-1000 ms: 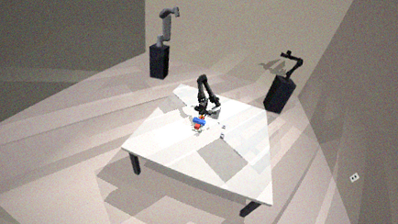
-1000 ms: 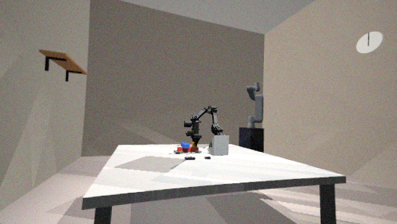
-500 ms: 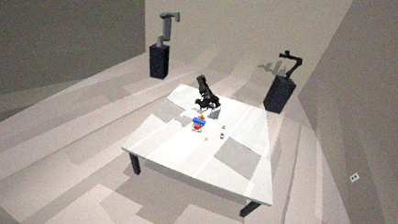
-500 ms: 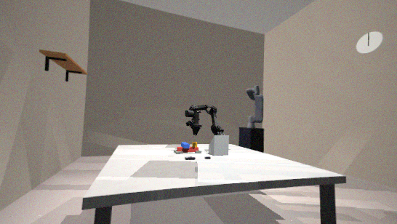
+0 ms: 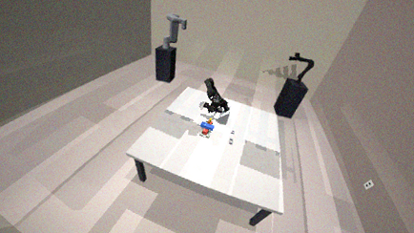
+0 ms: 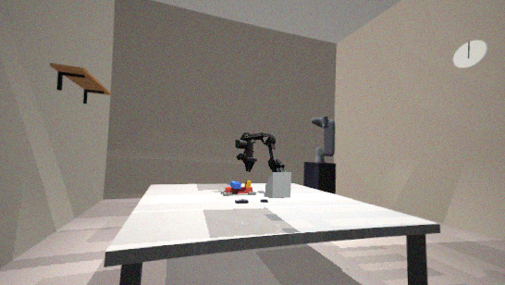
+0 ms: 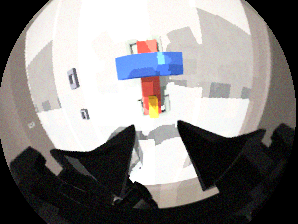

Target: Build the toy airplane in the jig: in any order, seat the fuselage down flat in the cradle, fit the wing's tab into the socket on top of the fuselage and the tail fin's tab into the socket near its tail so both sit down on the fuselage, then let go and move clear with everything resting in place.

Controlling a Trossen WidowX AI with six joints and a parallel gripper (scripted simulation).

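From the top view the toy airplane is tiny: a blue wing (image 5: 207, 125) lies across a red fuselage (image 5: 205, 133) on the white table (image 5: 206, 170), with a speck of yellow tail fin (image 5: 209, 120) at its far end; the jig under it cannot be made out. The black arm's gripper (image 5: 211, 109) hangs just beyond the plane, its fingers too small to read. In the exterior view the gripper (image 6: 249, 165) hovers above the plane, apart from it, and the wing (image 6: 236, 184) and fin (image 6: 248, 184) stand up from the red body in the grey jig (image 6: 229, 193); a grey block (image 6: 278, 184) hides the arm's base. In the wrist view 2 dark fingers stand partly spread with nothing between them, the wing (image 7: 150, 66) crossing the fuselage (image 7: 150, 86) below, the fin (image 7: 152, 106) nearest the fingertips.
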